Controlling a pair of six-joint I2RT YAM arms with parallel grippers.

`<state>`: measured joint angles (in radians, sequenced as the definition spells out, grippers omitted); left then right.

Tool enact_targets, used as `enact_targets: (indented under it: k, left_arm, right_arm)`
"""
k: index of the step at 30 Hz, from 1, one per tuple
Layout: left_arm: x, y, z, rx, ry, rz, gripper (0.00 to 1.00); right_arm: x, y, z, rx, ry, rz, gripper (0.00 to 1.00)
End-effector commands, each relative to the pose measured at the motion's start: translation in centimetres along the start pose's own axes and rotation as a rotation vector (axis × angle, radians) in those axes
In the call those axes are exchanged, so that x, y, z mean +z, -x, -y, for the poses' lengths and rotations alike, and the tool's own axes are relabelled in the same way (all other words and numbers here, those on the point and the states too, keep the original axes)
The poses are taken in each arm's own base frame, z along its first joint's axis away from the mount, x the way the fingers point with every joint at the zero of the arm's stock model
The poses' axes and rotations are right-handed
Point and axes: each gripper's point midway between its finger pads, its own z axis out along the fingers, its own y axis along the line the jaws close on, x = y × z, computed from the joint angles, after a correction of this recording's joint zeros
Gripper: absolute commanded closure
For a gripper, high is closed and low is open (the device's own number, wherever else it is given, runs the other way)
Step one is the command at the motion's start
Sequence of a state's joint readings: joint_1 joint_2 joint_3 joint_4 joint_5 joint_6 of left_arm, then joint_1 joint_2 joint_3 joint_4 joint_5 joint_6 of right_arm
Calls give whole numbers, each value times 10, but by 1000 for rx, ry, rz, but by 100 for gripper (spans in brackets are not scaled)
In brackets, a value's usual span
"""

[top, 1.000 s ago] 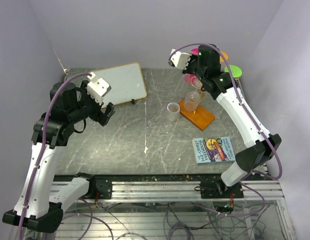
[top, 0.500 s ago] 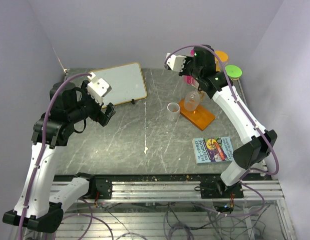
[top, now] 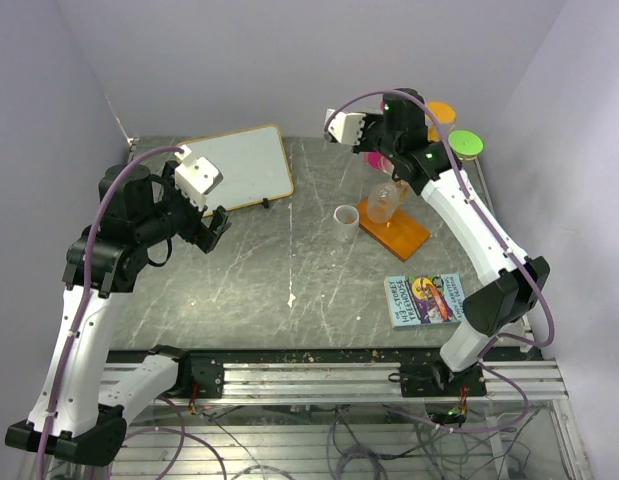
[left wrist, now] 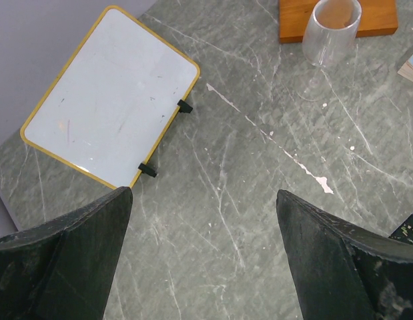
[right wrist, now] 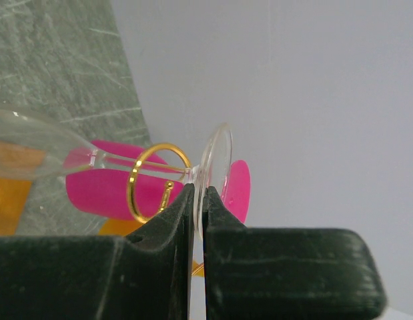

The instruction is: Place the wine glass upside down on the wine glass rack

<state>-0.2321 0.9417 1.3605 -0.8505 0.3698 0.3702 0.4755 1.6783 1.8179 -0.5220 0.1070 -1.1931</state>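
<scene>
Setting: Grey veined desk [top: 289, 280] under plain lilac walls, both arms bolted at its near edge.
Right pincer [right wrist: 199, 200]: fingers pressed almost together, pinching the thin foot of the wine glass [right wrist: 93, 159] edge-on.
Wine glass: directly ahead of the right pincer's fingertips, with the bowl pointing away and down; the stem passed through a gold loop [right wrist: 132, 183].
Wine glass rack [top: 397, 232]: just below and ahead of the right pincer, its orange base flat on the desk.
Left pincer [left wrist: 203, 193]: spread wide and holding nothing, over bare desk; white board [left wrist: 106, 100] ahead and to its left, rack well apart.
Step judged: seating the foot on the loop, then letting go.
Doing it well: keep the stem centred in the loop and lower until the foot's underside bears on the wire. Part the fingers slowly and draw straight back, away from the foot.
Risk judged: a sideways pull could drag the foot off the loop or tip the light stand.
</scene>
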Motion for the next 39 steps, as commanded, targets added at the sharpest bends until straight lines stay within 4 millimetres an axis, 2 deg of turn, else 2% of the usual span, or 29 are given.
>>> enact_targets:
  k: [1,10,11,15,26,39]
  left_arm:
    - [-3,9,0,17,-7,35,0]
    - [-5,10,1,24,-9,38,0]
    - [-5,10,1,25,-8,38,0]
    - [-4,9,1,27,-12,37,0]
    - [-6,10,3,26,-17,41,0]
    - [-7,10,4,32,-23,44,0]
  right_arm:
    - [-6,19,15,-27,-25,64,100]
    - [-12,19,15,-48,-3,65,100]
    - [-14,29,11,-57,7,83,100]
    - [-20,30,7,-59,20,79,100]
    - [-27,20,-2,-67,41,40,100]
    - [-23,12,-11,-87,51,2,91]
